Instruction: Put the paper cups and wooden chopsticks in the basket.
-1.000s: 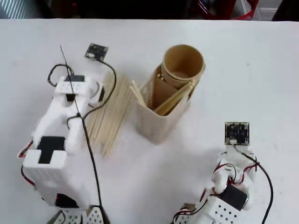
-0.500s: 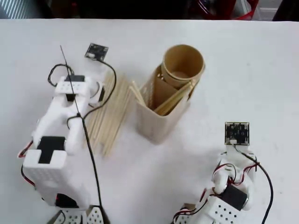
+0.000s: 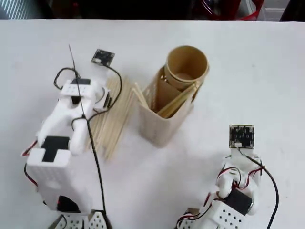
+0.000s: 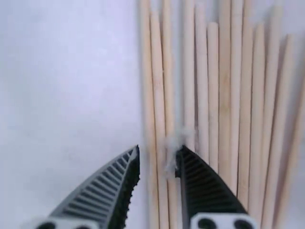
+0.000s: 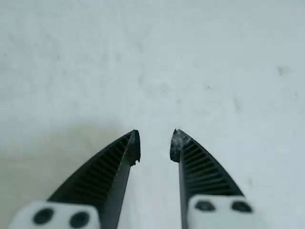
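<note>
Several wooden chopsticks (image 3: 113,119) lie side by side on the white table, left of the tan basket (image 3: 162,126). The basket holds a paper cup (image 3: 186,67) and a few chopsticks (image 3: 178,102) leaning inside. My left gripper (image 4: 157,160) hangs low over the loose chopsticks (image 4: 224,95), open, its fingers straddling three of them at the edge of the pile. My right gripper (image 5: 155,143) is slightly open over bare table with nothing between its fingers.
The left arm (image 3: 66,129) with its black cable covers the pile's left side. At the front right sits the right arm (image 3: 238,183), folded back. The table's far edge runs along the top, with dark clutter behind it.
The left arm has shifted slightly toward the basket and the table's front over the chopstick pile. The right arm, basket and cup have not moved.
</note>
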`<state>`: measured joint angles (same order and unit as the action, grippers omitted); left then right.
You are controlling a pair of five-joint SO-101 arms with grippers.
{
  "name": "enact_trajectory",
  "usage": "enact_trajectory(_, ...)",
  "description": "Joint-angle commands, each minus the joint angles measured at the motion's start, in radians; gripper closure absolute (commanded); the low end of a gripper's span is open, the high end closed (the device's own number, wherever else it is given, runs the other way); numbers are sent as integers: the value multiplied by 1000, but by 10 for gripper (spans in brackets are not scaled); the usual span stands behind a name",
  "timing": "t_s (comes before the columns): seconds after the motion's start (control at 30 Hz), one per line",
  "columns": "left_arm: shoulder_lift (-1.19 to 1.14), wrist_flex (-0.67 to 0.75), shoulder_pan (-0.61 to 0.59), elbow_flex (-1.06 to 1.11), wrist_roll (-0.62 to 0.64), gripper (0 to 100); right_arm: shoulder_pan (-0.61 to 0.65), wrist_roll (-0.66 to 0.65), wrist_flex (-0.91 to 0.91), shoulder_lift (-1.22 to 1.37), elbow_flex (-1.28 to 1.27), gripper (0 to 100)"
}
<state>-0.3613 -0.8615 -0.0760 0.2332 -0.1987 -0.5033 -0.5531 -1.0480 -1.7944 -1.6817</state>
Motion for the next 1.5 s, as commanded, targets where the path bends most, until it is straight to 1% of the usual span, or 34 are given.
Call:
enact_trajectory(0.0,-18,-51,12,-86,14,884,-10,-6,18,-8,-9,885)
enact_trajectory(0.13,-33,-60,10,-101,14,902,-12,-6,18,-8,-9,885)
enact_trajectory(0.3,-31,-60,10,-103,14,980,-10,-6,18,-8,-9,885)
enact_trajectory(0.4,-15,-61,10,-100,14,977,-12,-6,18,-8,-9,885)
enact_trajectory(0.6,47,-114,10,-106,14,977,-12,-6,18,-8,-9,885)
enact_trajectory(0.67,108,-140,10,-109,14,977,-12,-6,18,-8,-9,885)
enact_trajectory(0.83,357,-198,24,-101,17,977,-12,-6,18,-8,-9,885)
enact_trajectory(0.93,521,-242,42,-104,51,977,-10,-6,18,-8,-9,885)
enact_trajectory(1.03,690,-278,105,-106,57,977,-10,-6,18,-8,-9,885)
enact_trajectory(1.27,1064,-276,371,-100,57,977,-12,-6,18,-8,-9,885)
enact_trajectory(1.37,1170,-195,506,-98,55,977,-12,-6,18,-8,-9,885)
enact_trajectory(1.47,1190,-44,616,-98,54,977,-12,-6,18,-8,-9,885)
